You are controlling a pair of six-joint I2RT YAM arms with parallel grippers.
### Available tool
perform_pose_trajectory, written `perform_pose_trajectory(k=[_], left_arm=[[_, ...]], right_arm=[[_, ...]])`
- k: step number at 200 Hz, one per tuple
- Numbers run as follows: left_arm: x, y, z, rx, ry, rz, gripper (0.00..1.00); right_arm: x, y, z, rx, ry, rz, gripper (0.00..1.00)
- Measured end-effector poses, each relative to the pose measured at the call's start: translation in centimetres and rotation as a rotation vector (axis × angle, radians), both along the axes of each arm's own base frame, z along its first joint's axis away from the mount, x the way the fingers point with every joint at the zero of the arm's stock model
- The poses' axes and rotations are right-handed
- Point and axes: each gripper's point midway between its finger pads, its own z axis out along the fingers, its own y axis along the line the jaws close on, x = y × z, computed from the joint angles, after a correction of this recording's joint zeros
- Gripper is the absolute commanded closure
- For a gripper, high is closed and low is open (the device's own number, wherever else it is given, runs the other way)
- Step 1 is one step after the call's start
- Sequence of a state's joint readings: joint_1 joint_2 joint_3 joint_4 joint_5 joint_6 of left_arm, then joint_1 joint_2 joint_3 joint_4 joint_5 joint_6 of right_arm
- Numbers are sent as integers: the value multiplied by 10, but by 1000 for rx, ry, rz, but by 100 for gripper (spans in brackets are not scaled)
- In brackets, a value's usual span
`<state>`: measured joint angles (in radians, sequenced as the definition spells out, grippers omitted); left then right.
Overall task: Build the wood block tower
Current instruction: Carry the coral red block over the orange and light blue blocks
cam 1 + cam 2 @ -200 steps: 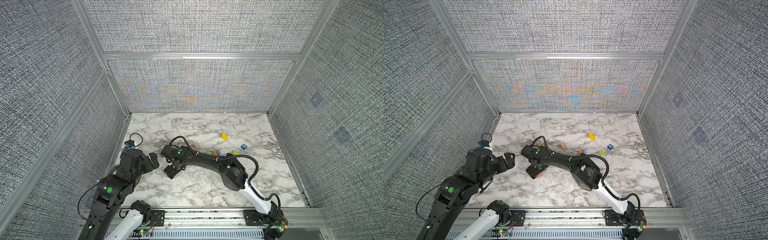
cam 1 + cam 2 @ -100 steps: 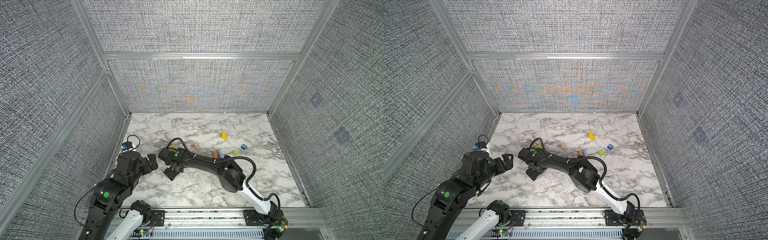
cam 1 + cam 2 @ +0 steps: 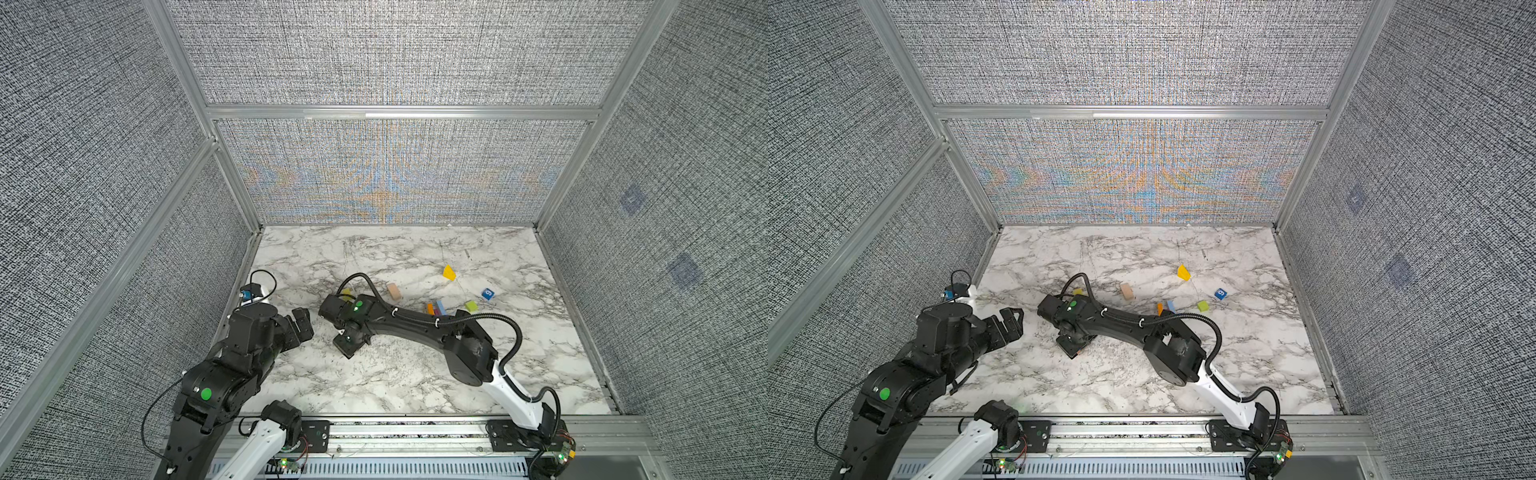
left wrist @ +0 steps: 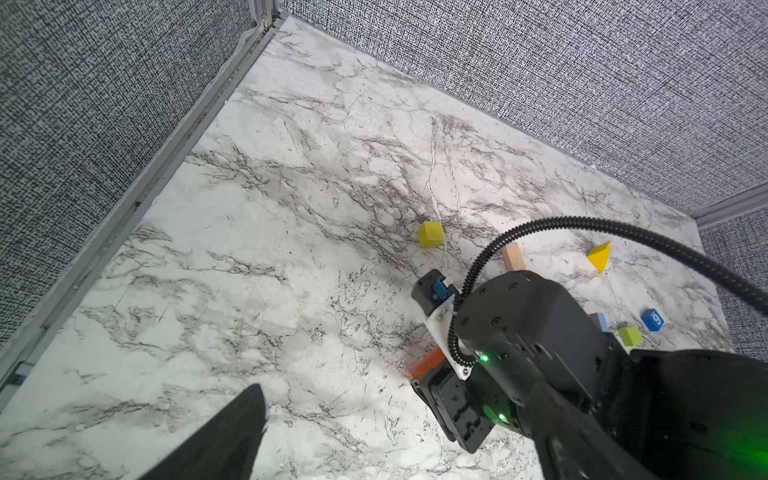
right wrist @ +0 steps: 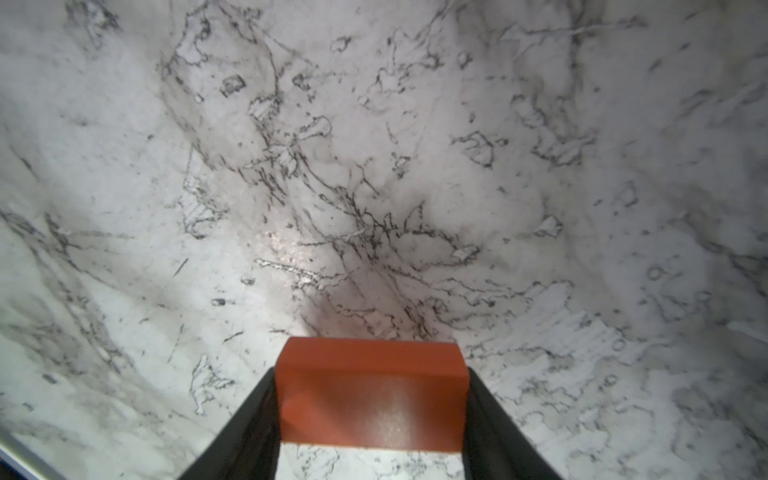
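Note:
My right gripper (image 5: 371,372) reaches across to the table's left-middle, and both fingers press the sides of an orange block (image 5: 370,390) that rests on the marble. In both top views that gripper (image 3: 349,345) points straight down. My left gripper (image 3: 301,328) hovers open and empty just left of it. Other wood blocks lie loose: a yellow cube (image 4: 430,235), a bare wood bar (image 3: 394,291), a yellow wedge (image 3: 449,273), a blue numbered cube (image 3: 488,294), a lime green cube (image 3: 471,306), and orange (image 3: 430,308) and light blue (image 3: 441,307) bars side by side. No tower is in view.
The marble table (image 3: 374,374) is boxed in by grey fabric walls with aluminium frames (image 3: 232,199). My right arm (image 3: 415,328) lies low across the table's middle, in front of the loose blocks. A rail (image 3: 395,428) runs along the near edge.
My right gripper's jaws have narrowed onto the orange block. My left arm has drawn back slightly toward the near left.

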<state>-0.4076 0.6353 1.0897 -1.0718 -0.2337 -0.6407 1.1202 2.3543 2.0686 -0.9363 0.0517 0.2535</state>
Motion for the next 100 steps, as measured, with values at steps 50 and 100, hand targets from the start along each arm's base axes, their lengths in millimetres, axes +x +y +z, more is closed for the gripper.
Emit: perform_pose_trajectory(k=[50,100], left_arm=[[5,-8,-6,-13,36,-21,1],[23,-32,-10,-43,41,-106,1]], right_arm=[[13,-29,33,13,-45,-83,45],[32,-81,53,22,-45,-217,45]])
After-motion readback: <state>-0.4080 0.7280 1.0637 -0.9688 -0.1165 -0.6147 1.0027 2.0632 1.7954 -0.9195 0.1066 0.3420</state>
